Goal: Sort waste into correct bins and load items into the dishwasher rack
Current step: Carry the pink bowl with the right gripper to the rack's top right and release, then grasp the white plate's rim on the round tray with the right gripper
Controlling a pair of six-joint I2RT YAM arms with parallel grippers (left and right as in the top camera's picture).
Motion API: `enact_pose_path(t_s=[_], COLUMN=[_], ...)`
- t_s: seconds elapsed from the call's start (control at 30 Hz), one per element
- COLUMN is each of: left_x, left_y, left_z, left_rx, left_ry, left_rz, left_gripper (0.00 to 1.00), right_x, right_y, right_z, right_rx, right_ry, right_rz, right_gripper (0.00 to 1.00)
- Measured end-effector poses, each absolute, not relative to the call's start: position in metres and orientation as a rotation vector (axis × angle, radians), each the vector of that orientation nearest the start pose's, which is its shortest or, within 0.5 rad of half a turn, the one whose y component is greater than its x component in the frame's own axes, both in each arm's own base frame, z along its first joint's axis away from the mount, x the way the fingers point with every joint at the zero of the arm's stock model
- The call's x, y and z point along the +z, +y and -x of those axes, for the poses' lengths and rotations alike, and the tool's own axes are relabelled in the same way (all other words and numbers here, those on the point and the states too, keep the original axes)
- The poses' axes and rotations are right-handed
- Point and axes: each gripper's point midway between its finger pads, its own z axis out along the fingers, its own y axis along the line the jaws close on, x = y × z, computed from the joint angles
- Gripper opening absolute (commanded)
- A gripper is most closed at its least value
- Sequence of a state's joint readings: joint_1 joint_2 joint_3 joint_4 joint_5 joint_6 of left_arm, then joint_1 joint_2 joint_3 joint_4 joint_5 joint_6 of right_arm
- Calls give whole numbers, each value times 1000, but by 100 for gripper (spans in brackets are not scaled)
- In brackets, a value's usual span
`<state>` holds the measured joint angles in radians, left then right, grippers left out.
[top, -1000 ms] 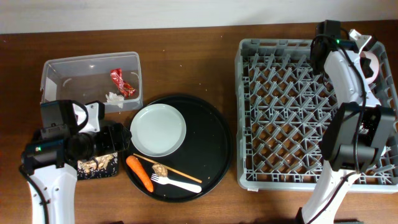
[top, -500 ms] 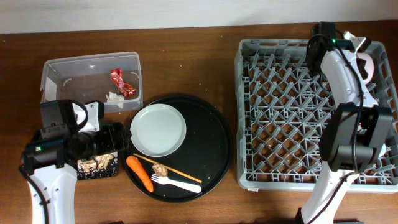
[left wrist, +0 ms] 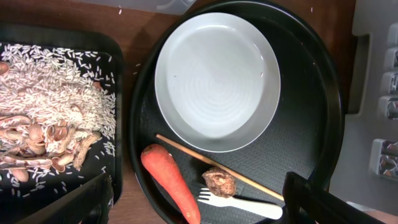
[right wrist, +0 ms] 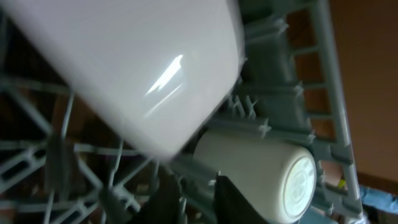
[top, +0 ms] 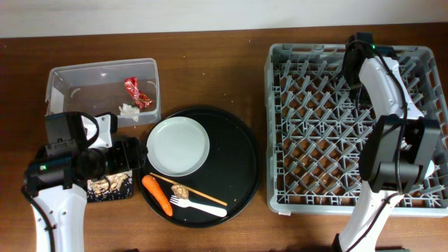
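Note:
The white plate (top: pixel 178 145) lies on the round black tray; it also shows in the left wrist view (left wrist: pixel 217 81). Near the tray's front lie the orange carrot (left wrist: pixel 171 183), a brown scrap (left wrist: pixel 219 182), the white fork (left wrist: pixel 245 205) and a chopstick (left wrist: pixel 217 167). My left gripper (left wrist: pixel 199 208) is open and empty to their left. The shallow black tray (left wrist: pixel 115 93) holds white rice grains and peanut shells. The clear tub (top: pixel 63 80) holds the red wrapper (top: pixel 138 92) and the tissue (top: pixel 129 110). My right gripper (right wrist: pixel 202 199) hangs over the grey rack (top: pixel 280 126), fingers apart, beside a pale cup (right wrist: pixel 261 174) and a white bowl (right wrist: pixel 124 68).
The round black tray (top: pixel 238 161) sits between the bins and the rack. My left arm (top: pixel 70 168) covers part of the shallow black tray. My right arm (top: pixel 385 91) reaches across the rack's back right corner. The cup lies on its side among the pegs.
My right arm has swung left along the rack's back edge, and now covers the white item that showed at the back right corner. The left arm has not moved.

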<state>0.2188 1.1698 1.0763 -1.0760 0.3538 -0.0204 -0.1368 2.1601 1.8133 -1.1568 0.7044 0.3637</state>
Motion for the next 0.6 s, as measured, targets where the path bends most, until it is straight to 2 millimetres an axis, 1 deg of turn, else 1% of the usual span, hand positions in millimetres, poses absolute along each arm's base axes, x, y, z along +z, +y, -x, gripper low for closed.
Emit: enact_pose_path(t_s=[0.07,0.27,0.33,0.4,0.47,0.5,0.53,0.57,0.6], left_x=[177,177,177,177,177,177,177,177,177], left_y=[-2,-2,-2,-2,-2,-2,-2,-2,-2], left_z=[-266,-266,-266,-266,-266,-266,-266,-266,-266], left_rx=[-422,-422,-422,-422,-422,-421,-422,-422,-422], left_ry=[2668,2668,2668,2668,2668,2668,2668,2668,2668], left_rz=[222,222,221,221,221,222,221,221,221], left_gripper=[87,87,87,87,87,87,87,87,87], right_x=[98,89,92,97,108,118,131,143,172], right_y=[-164,-151,-146,-136,-129,-123,-116,-109,-88], right_z=[-408,-405,-404,-399,-397,-397,-397,-397,-395], right_rx=[-982,-872,-814,-737,-659,-600,-525,-452,-272], right_ry=[2765,2837,2854,2885,2888,2882,2872,2860,2830], right_rz=[-732,-732,-732,-730,-719,-704,-680,-658,-562], right_gripper=[34,34,34,35,36,43,44,49,50])
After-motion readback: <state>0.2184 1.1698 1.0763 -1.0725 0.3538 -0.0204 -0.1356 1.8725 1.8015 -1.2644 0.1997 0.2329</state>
